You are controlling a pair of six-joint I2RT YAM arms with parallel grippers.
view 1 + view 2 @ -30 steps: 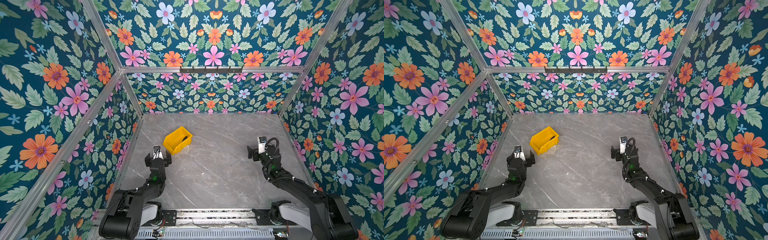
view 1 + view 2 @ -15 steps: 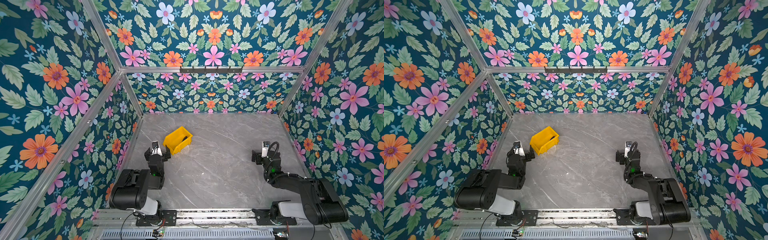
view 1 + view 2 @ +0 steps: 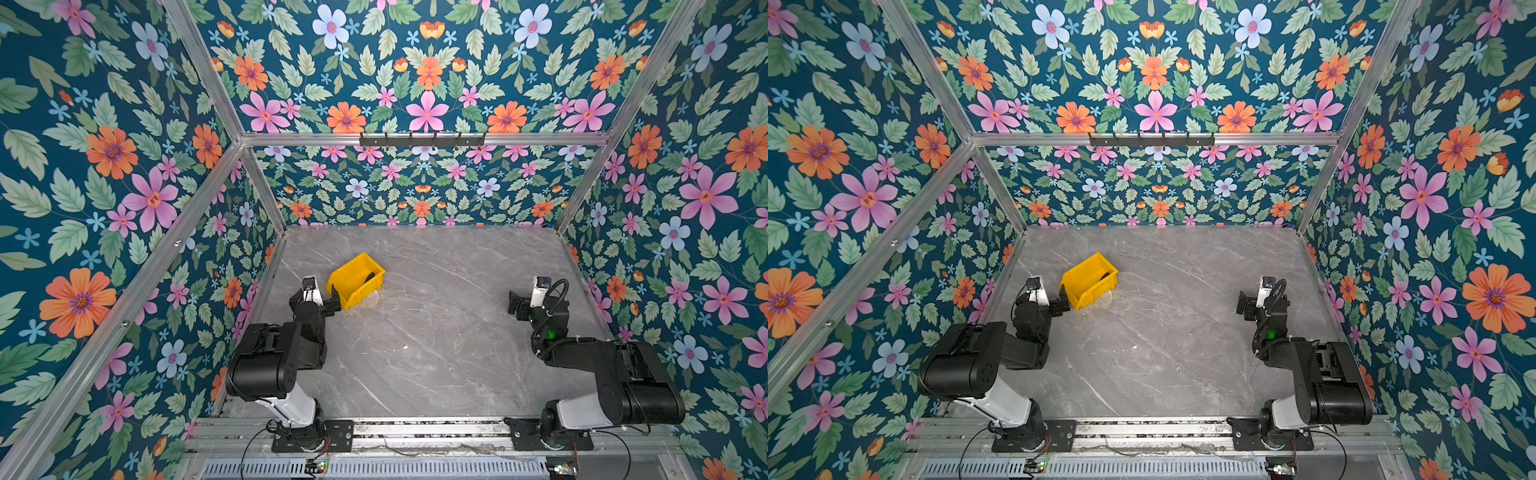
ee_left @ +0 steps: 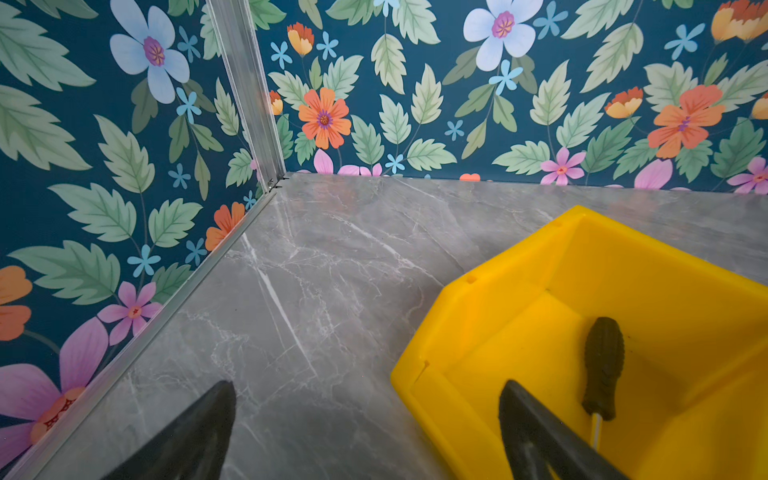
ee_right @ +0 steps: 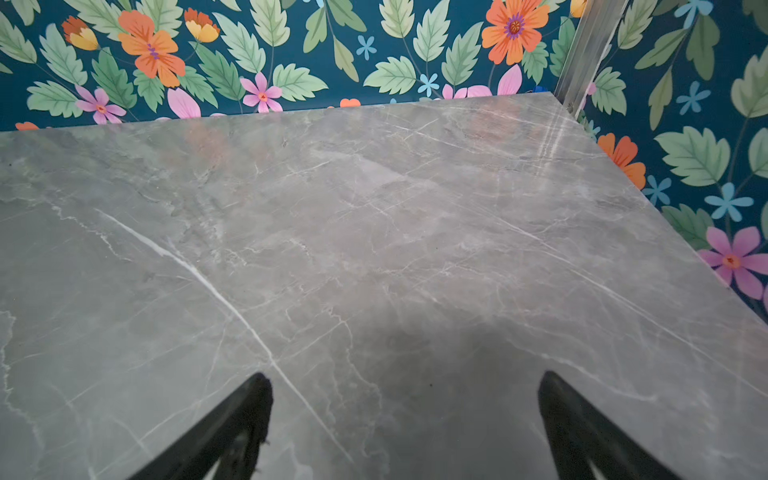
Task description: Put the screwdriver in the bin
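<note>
Left pincer (image 4: 366, 386) spread wide, holding nothing, with one finger just beside the near corner of the yellow bin (image 4: 623, 257). The black-handled screwdriver (image 4: 603, 365) lies inside the bin, on its floor. Well right of the bin, the right pincer (image 5: 404, 378) hangs open and empty over the grey marble counter (image 5: 374, 208).

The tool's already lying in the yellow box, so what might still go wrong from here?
1. The left arm's jaws stand open right beside the bin, with one finger close to its rim. Pulling away carelessly might clip the bin and shove it.
2. The screwdriver lies loose inside, so a hard knock might tip it out onto the table.
</note>
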